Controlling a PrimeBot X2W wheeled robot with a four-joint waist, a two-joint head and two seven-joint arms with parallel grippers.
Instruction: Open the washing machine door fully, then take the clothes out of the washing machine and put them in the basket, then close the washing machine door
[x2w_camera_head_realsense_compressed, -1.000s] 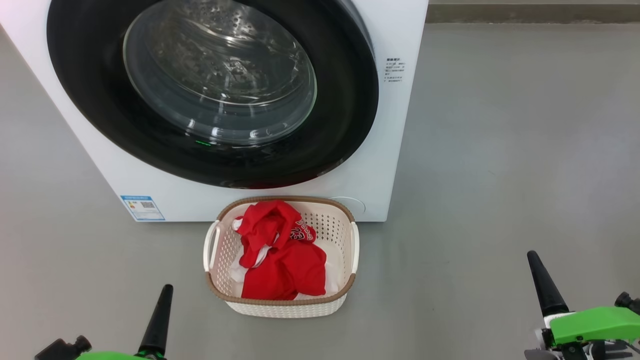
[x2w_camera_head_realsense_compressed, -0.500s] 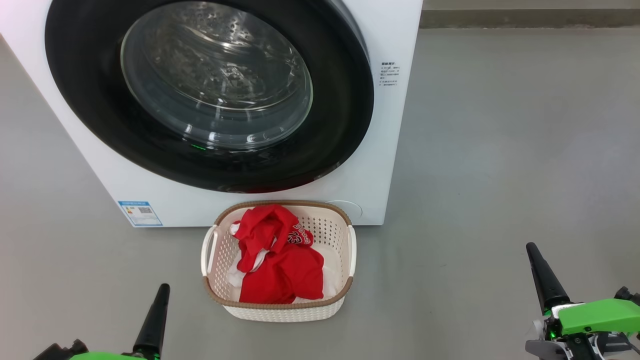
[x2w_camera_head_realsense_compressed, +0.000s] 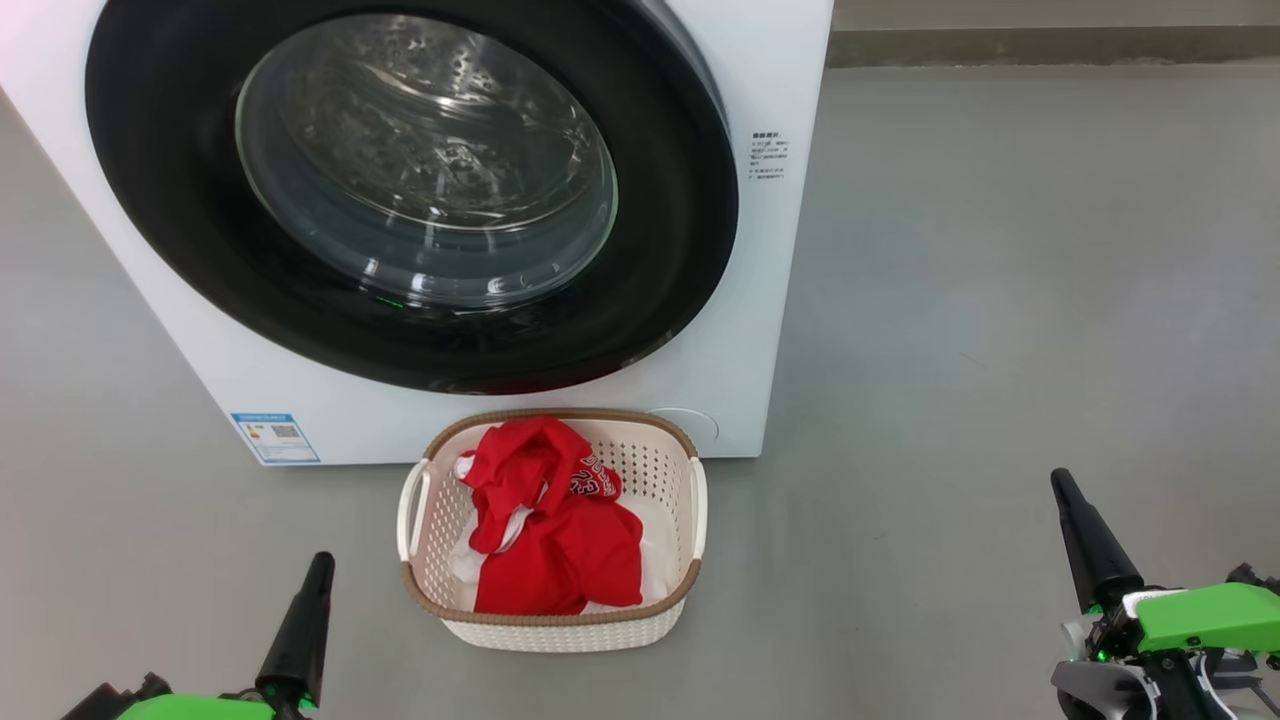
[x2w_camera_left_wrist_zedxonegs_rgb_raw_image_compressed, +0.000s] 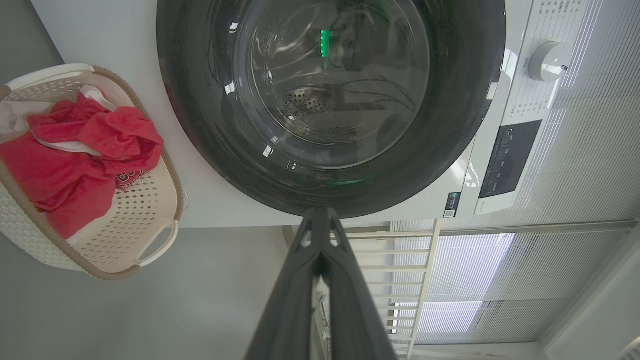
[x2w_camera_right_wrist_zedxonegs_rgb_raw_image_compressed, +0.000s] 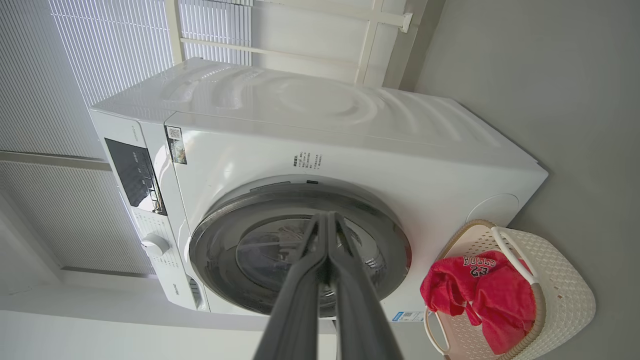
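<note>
While the left gripper (x2w_camera_head_realsense_compressed: 318, 566) and the right gripper (x2w_camera_head_realsense_compressed: 1062, 482), each two long dark fingers, hang pinched together and empty over the smooth grey floor (x2w_camera_head_realsense_compressed: 1000, 350), one cream perforated plastic basket (x2w_camera_head_realsense_compressed: 560, 628) stands between them, just before the one big white washing machine (x2w_camera_head_realsense_compressed: 780, 300), long axis along its front, holding bright red clothes (x2w_camera_head_realsense_compressed: 565, 545); its round black-rimmed glass door (x2w_camera_head_realsense_compressed: 680, 200) sits closed

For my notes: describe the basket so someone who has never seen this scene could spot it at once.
Find the big white washing machine with its round black door. On the grey floor right in front of it sits the basket: cream, perforated, brown-rimmed, holding red clothes.
</note>
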